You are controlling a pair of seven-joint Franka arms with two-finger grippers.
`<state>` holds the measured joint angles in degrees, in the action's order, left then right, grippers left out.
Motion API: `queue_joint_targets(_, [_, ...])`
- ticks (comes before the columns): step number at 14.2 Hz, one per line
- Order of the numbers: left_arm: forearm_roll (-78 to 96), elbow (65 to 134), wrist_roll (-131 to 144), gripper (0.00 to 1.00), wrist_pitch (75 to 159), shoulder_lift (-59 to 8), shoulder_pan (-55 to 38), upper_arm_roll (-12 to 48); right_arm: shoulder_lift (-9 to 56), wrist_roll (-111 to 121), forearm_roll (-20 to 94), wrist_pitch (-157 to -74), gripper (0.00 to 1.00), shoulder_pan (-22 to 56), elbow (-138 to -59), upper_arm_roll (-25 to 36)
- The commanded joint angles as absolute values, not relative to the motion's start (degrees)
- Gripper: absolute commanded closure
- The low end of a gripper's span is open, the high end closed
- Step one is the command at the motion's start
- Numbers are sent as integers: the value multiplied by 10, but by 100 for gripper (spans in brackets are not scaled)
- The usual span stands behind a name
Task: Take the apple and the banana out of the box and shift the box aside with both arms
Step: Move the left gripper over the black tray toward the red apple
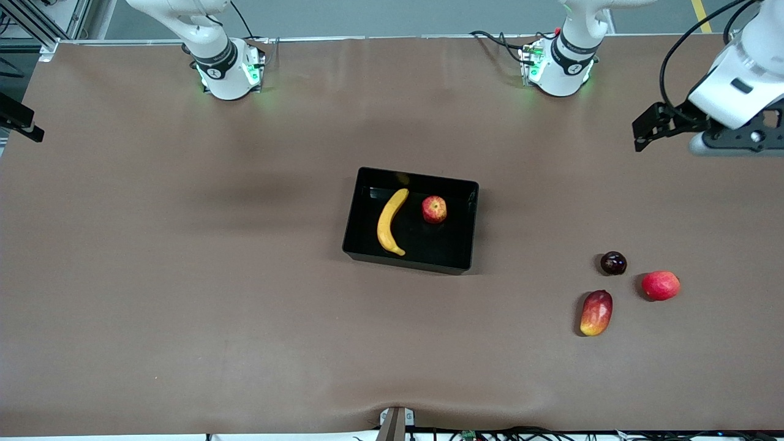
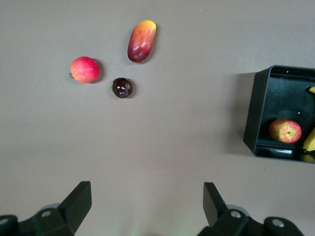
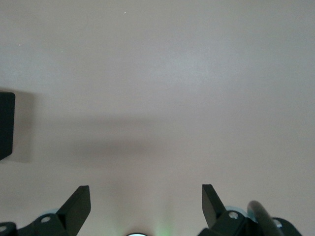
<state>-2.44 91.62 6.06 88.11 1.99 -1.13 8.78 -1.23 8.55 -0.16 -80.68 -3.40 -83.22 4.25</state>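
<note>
The black box (image 1: 351,228) stands at the middle of the table. The yellow banana (image 1: 388,223) and the red apple (image 1: 434,209) with yellowish patches lie inside it, side by side and apart. My left gripper (image 1: 641,131) is open and empty, up in the air over bare table at the left arm's end. The left wrist view shows its gripper (image 2: 147,202), the box's wall (image 2: 253,113), the apple (image 2: 285,131) and a tip of the banana (image 2: 310,140). My right gripper (image 3: 146,204) is open and empty over bare table, with a corner of the box (image 3: 6,125) at the view's edge. It just shows at the left edge of the front view.
Three loose fruits lie toward the left arm's end, nearer the front camera than the box: an oblong red-and-yellow mango (image 1: 596,313), a plain red round fruit (image 1: 661,285) and a small dark round fruit (image 1: 613,263). They also show in the left wrist view: the mango (image 2: 141,41), the red fruit (image 2: 84,69), the dark fruit (image 2: 122,87).
</note>
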Motion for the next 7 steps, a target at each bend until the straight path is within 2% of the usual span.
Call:
queue_joint_targets(1, [-22,896,61,0,870,-4,-18,99,-10,95,6,-801,0,-48,-824,35])
queue_joint_targets(7, [-24,957,118,0,960,-30,-18,208,-7,93,6,-802,0,-49,-824,35])
